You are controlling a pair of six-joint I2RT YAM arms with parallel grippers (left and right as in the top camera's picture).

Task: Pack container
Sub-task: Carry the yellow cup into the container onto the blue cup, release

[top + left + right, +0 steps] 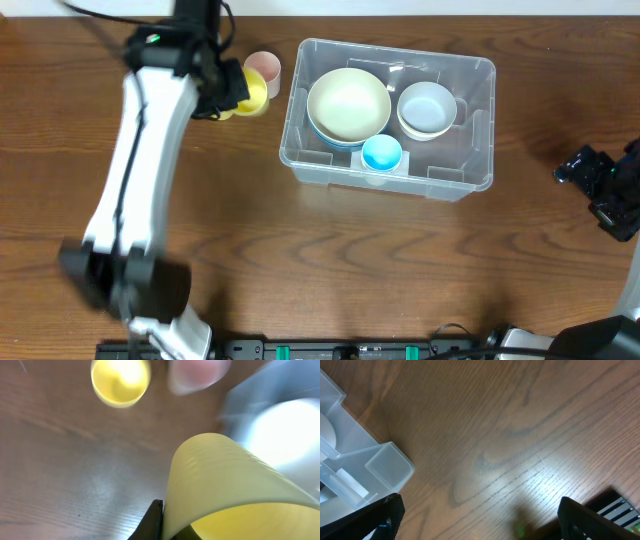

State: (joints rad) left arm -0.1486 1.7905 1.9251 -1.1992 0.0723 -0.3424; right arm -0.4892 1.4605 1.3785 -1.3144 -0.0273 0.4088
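Now | left gripper [238, 96] clasps yellow cup [225, 485], just left of container [478, 130] | right gripper [480, 525] wide, well right.

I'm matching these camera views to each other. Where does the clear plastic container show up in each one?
Overhead: the container sits upper centre-right, with bowls inside.
Left wrist: blurred at the right edge, beyond the held yellow cup.
Right wrist: only one corner, at the left edge.
Shared landmark: the brown wooden table it stands on.
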